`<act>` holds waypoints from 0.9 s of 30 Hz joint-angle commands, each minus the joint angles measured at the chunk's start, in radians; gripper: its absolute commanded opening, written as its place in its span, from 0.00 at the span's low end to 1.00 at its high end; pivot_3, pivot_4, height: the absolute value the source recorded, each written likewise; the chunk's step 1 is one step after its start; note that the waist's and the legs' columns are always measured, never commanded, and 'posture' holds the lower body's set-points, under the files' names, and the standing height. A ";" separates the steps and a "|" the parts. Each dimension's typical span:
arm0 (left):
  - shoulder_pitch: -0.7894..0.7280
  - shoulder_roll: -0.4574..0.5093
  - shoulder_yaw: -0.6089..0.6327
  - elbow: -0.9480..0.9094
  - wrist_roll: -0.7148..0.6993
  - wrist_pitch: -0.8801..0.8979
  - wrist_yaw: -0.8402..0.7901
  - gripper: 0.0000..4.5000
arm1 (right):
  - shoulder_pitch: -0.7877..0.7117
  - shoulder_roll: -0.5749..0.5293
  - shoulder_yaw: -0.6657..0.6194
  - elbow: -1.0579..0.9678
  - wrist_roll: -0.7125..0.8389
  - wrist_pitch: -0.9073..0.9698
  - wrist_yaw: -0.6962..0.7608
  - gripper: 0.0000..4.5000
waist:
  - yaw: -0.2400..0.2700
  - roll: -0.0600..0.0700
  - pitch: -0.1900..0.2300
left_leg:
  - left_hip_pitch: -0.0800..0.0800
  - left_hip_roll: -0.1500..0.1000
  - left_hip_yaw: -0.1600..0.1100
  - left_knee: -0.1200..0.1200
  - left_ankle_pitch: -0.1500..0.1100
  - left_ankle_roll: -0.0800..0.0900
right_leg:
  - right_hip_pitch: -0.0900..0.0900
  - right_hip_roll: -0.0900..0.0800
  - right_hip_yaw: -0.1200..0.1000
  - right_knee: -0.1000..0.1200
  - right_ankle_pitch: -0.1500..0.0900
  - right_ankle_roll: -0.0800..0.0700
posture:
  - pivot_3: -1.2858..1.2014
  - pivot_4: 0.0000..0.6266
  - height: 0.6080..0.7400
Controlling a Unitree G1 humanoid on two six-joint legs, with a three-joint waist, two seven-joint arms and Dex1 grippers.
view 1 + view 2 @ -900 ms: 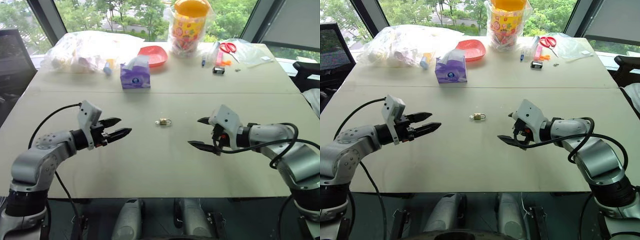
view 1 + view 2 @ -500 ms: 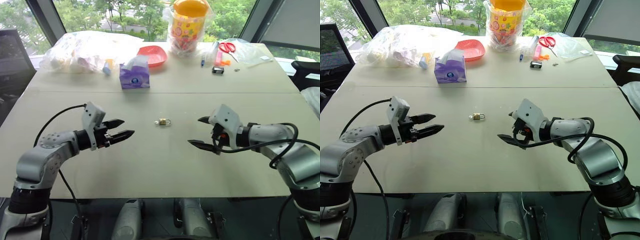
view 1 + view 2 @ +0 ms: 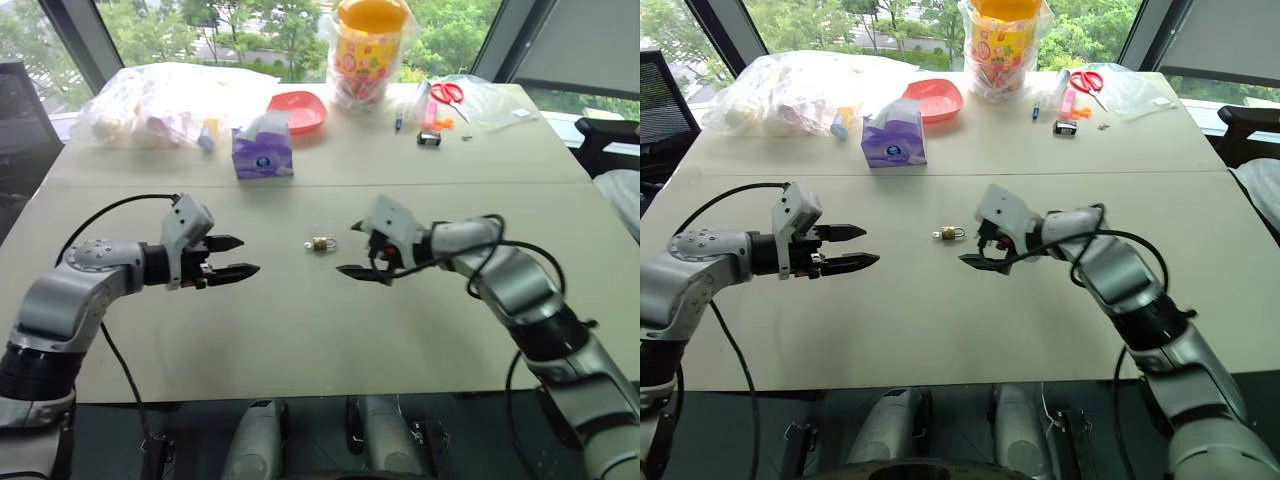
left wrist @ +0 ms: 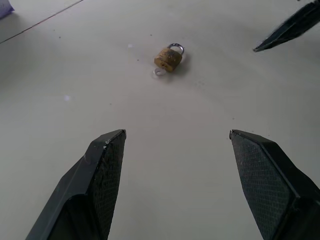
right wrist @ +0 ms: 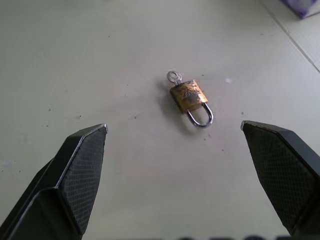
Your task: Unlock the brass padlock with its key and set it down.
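Right tool swings in on the lock, both tools open

The right tool point(image 3: 362, 251) has slid across from well out on its side to just beside the brass padlock point(image 3: 321, 243), fingers wide apart and empty. The left tool point(image 3: 236, 257) hangs further off, less widely spread. The padlock lies flat mid-bench point(image 3: 300, 340), the key point(image 5: 173, 77) seated in its base; a grasp looks imminent.

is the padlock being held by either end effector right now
No, the brass padlock lies on the table, apart from both open end effectors.
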 commanded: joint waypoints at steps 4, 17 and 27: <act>0.030 0.012 0.048 -0.067 0.006 -0.014 0.028 0.76 | -0.152 0.115 0.043 0.337 -0.080 -0.151 0.093 1.00 | -0.001 0.000 0.000 | -0.002 -0.001 0.000 0.001 0.000 0.000 | -0.001 0.000 0.000 0.000 0.000 0.000 | 0.52 0.24 1.00; 0.135 -0.048 0.076 -0.163 -0.014 0.004 0.134 0.78 | -0.326 0.304 0.018 0.832 -0.173 -0.357 0.199 0.82 | -0.006 0.000 0.000 | 0.001 0.000 0.000 0.001 0.000 0.000 | -0.001 0.000 0.001 0.005 0.002 0.003 | 0.52 0.24 1.00; -0.017 -0.156 0.125 -0.013 -0.110 0.024 0.138 0.78 | -0.257 0.226 -0.020 0.643 -0.284 -0.560 0.127 0.15 | 0.004 0.000 0.000 | 0.004 -0.001 -0.001 0.003 0.001 -0.002 | -0.001 0.000 0.001 0.013 0.000 0.001 | 0.52 0.24 1.00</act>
